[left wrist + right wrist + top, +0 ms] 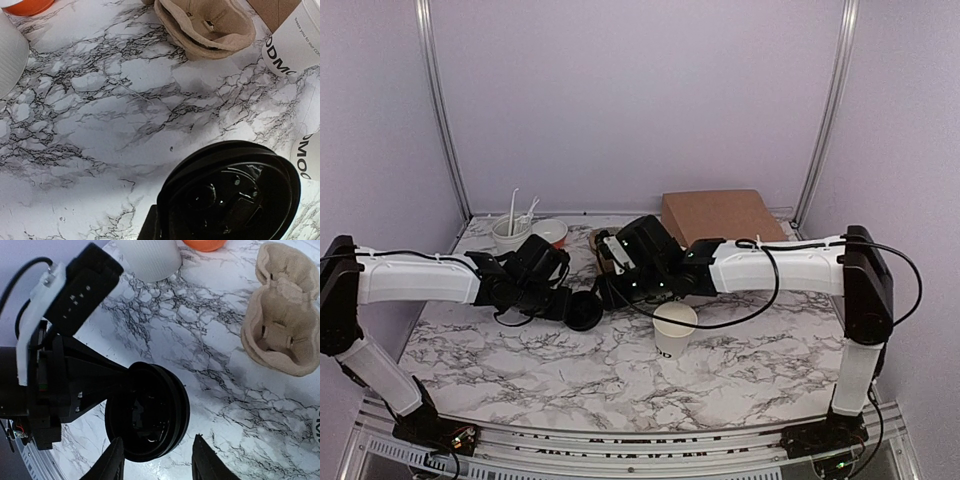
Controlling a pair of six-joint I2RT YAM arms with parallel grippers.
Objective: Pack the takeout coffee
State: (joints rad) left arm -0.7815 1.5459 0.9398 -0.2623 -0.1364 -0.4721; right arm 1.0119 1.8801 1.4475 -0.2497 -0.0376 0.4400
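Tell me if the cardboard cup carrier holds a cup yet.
No, the cup carrier lies with its visible wells empty.

- Worktop (520, 360): white marble pattern with dark veins.
- Lidless white paper cup (675, 328), upright, centre-right, black lettering on its side.
- Second lettered white cup (295, 42), standing near the carrier; hidden under the arm in the top view.
- Pulp cup carrier (282, 335), tan, lying mid-back, nothing in it.
- White ribbed tub (508, 235), back left, white utensils sticking out.
- Orange bowl (553, 231), just beside the tub.
- Brown cardboard piece (715, 215), back right; possibly a box or bag, cannot tell.
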